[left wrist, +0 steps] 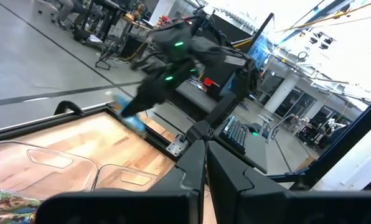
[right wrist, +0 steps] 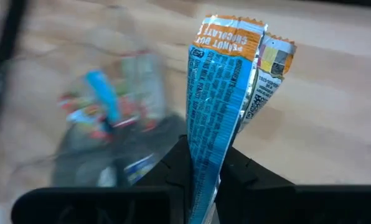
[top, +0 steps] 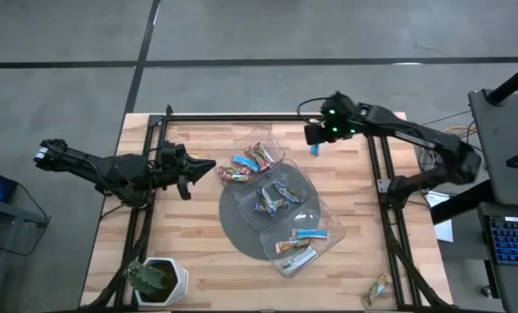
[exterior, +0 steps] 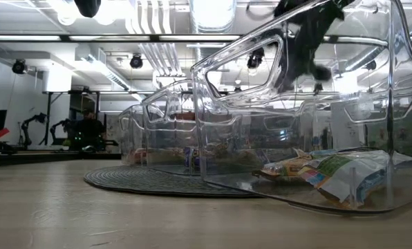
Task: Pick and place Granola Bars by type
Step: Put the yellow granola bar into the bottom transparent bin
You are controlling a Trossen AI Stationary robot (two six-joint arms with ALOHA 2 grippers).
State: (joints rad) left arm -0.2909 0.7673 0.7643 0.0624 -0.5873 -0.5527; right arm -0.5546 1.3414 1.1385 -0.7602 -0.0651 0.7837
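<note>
My right gripper (top: 315, 139) hangs over the table's far right part, shut on a blue granola bar (right wrist: 220, 93) with an orange band at its free end. Granola bars in mixed colours lie in three clear trays (top: 257, 160) (top: 276, 196) (top: 301, 243) that stand in a row on the grey disc (top: 242, 228). One more bar (top: 376, 289) lies on the wood near the table's near right corner. My left gripper (top: 203, 168) is shut and holds nothing, level above the table's left part, pointing at the trays. My right gripper pinches the blue bar between its two fingers (right wrist: 180, 167), one on each flat face of the wrapper (right wrist: 207, 158). The bar runs on along the fingers, and its orange-banded end (right wrist: 230, 34) stands free beyond their tips. The bar is clear of the table.
A white-potted plant (top: 159, 278) stands at the near left corner. A black frame rail (top: 242, 116) runs along the table's far edge and down both sides. Bare wood (top: 346, 187) lies to the right of the trays.
</note>
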